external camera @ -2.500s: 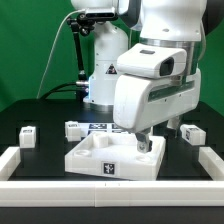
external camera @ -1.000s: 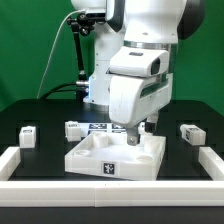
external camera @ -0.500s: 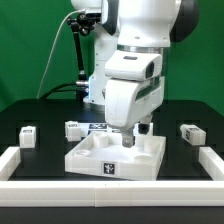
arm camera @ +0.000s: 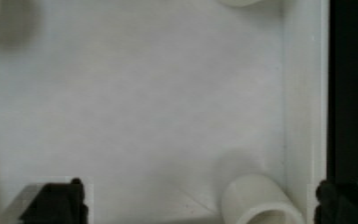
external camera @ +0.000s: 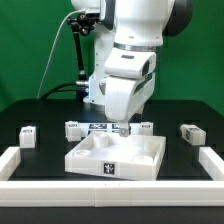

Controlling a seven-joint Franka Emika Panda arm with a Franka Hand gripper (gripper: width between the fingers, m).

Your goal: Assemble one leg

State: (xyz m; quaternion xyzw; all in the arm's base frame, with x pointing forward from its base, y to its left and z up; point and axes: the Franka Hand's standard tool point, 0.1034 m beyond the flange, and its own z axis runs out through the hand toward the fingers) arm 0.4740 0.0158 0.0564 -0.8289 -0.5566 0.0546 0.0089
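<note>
My gripper [external camera: 122,128] hangs over the back edge of the large white square tray-like piece [external camera: 90,160]. It is open and empty. Several small white legs with tags lie on the black table: one [external camera: 28,134] at the exterior view's far left, one [external camera: 73,128] left of the gripper, one [external camera: 143,127] just right of it, one [external camera: 189,132] at the far right. In the wrist view the gripper [arm camera: 197,205] has its dark fingertips [arm camera: 51,203] spread wide over the tray's white surface [arm camera: 158,110], with a round white boss [arm camera: 265,200] between them. No leg shows there.
The marker board [external camera: 99,127] lies behind the tray, partly hidden by the arm. A low white wall [external camera: 20,160] borders the table at both sides and the front. A green backdrop stands behind the robot base.
The arm has moved from over the tray's right rear corner toward the exterior view's left and back. That uncovers the leg beside the tray. The gripper holds nothing.
</note>
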